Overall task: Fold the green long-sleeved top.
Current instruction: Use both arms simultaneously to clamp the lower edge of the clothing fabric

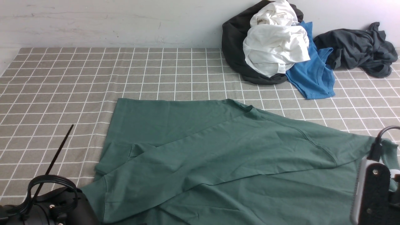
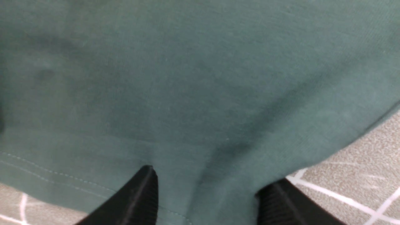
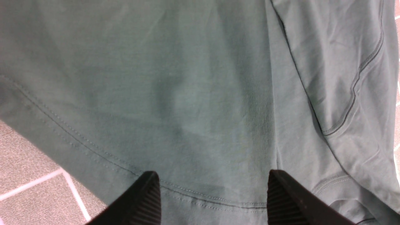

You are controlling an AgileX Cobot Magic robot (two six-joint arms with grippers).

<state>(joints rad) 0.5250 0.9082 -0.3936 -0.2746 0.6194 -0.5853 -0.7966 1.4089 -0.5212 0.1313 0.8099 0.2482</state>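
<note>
A: Nearest us are the left arm (image 1: 47, 206) and right arm (image 1: 372, 193), low in the two near corners. Between them, the near edge of the green top (image 1: 218, 150).

B: Where does the top lie?

A: Spread flat on the checked table cover (image 1: 78, 78), its near side toward the robot. One sleeve (image 1: 187, 162) is folded slantwise across the body, and its cuff ends close to the left arm.

B: And the jaws?

A: The left gripper (image 2: 211, 179) has its jaws apart, with nothing pinched. The cloth passes under and between the fingers, close to the stitched hem (image 2: 62, 184). The right gripper (image 3: 213, 173) is the same: jaws wide, empty, poised over the hem on its own side.

B: How will the top handle?

A: I'd judge it light, soft and limp. It will sag and crease, and it won't hold any shape on its own. It isn't slippery or fragile. The double-stitched hem looks like the firmest place to grip, one corner for each gripper, so the edge lifts evenly.

B: Any basket or box?

A: None in view. The other clothes lie heaped on the far right of the table: a black garment (image 1: 232, 47), a white garment (image 1: 275, 47), a blue T-shirt (image 1: 312, 78) and a dark grey garment (image 1: 359, 50), all well apart from the top.
</note>
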